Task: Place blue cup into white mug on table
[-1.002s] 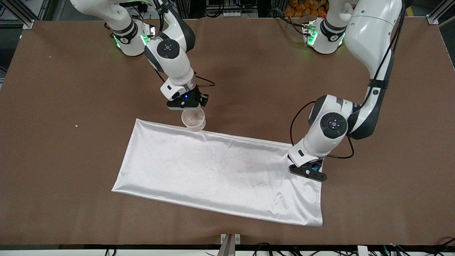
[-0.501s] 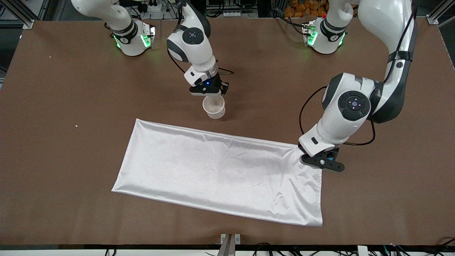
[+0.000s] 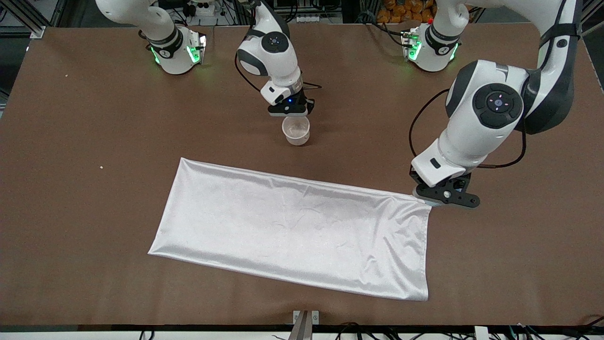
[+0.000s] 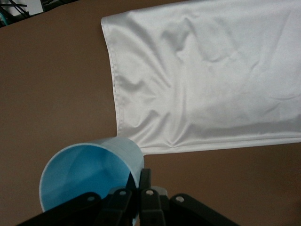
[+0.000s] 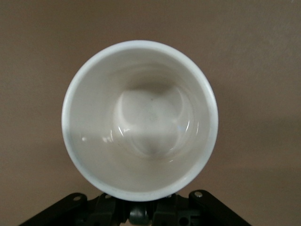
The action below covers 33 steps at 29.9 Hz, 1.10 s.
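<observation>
My right gripper (image 3: 289,111) is shut on the white mug (image 3: 296,131) at its rim, holding it upright low over the bare brown table (image 3: 94,141), between the cloth and the arm bases. In the right wrist view the mug (image 5: 141,117) is empty, and the gripper (image 5: 149,213) sits under its rim. My left gripper (image 3: 442,198) is over the cloth corner at the left arm's end. In the left wrist view it (image 4: 139,179) is shut on the rim of the blue cup (image 4: 89,174), which is empty. The hand hides the cup in the front view.
A shiny white cloth (image 3: 292,231) lies spread across the middle of the table, and it also shows in the left wrist view (image 4: 202,70). The two arm bases (image 3: 177,45) (image 3: 432,45) stand along the table edge farthest from the front camera.
My right gripper has carried the mug off the cloth's edge toward the arm bases and the left arm's end. My left gripper has moved with the cup from over the cloth to its corner.
</observation>
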Tool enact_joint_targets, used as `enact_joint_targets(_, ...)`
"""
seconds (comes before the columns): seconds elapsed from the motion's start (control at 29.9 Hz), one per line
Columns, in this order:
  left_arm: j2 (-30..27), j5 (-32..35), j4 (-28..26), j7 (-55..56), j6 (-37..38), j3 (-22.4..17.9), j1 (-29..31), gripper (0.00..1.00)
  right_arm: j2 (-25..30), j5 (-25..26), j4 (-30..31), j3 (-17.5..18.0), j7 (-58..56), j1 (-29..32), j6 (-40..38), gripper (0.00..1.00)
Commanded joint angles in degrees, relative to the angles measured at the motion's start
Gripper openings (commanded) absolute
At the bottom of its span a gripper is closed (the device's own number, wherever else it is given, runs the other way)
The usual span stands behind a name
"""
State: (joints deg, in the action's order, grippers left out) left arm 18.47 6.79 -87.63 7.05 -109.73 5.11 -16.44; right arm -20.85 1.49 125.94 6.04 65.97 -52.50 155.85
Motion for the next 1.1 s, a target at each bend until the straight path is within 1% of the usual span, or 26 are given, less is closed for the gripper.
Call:
enact_joint_targets(0.0,-2.7,-0.3,-1.0,1.1,2.1,0.6,0.3,0.00,-2.3,0.9,-1.5,-0.9,3.3,-2.2,1.0,0.00)
enact_joint_targets(0.07,-3.3,-0.3,-1.0,0.7,3.0,0.6,0.3,0.00,-2.3,1.0,-1.8,-1.0,3.7,-2.3,0.9,0.00)
enact_joint_targets(0.1,-3.4,-0.4,-1.0,0.6,3.6,0.6,0.4,0.00,-2.3,1.0,-1.8,-1.0,3.8,-2.2,0.9,0.11)
enact_joint_targets(0.13,-3.4,-0.5,-1.0,0.6,3.9,0.6,0.5,0.00,-2.3,1.0,-1.8,-1.0,3.9,-2.3,0.9,0.31)
enact_joint_targets(0.17,-3.4,-0.9,-1.0,0.5,4.0,0.6,0.6,0.00,-2.3,1.0,-1.8,-1.0,3.9,-2.2,0.9,0.57)
enact_joint_targets(0.2,-3.4,-1.5,-1.0,0.5,4.0,0.6,0.8,0.00,-2.3,1.0,-1.8,-1.0,3.9,-2.2,0.9,0.86)
enact_joint_targets(0.23,-3.4,-2.0,-1.0,0.6,4.1,0.6,1.0,0.00,-2.3,1.0,-1.8,-1.0,3.9,-2.3,0.7,1.00)
enact_joint_targets(0.47,-4.1,-2.7,-1.4,4.6,5.7,0.6,1.0,0.00,-0.8,1.0,-1.8,-1.0,4.2,-2.2,0.1,1.00)
enact_joint_targets(0.63,-4.2,-3.4,-1.5,5.3,5.8,0.6,1.1,0.00,1.5,0.9,-2.1,-1.0,4.3,-2.0,-2.7,1.00)
enact_joint_targets(0.9,-4.1,-3.5,-1.5,8.2,5.8,0.7,0.0,0.00,6.5,0.8,-3.4,-1.1,4.2,-1.5,-12.0,1.00)
enact_joint_targets(1.07,-3.5,-3.5,-1.1,11.9,5.8,2.0,-1.4,0.00,9.1,0.8,-6.1,-1.9,1.6,0.6,-20.8,1.00)
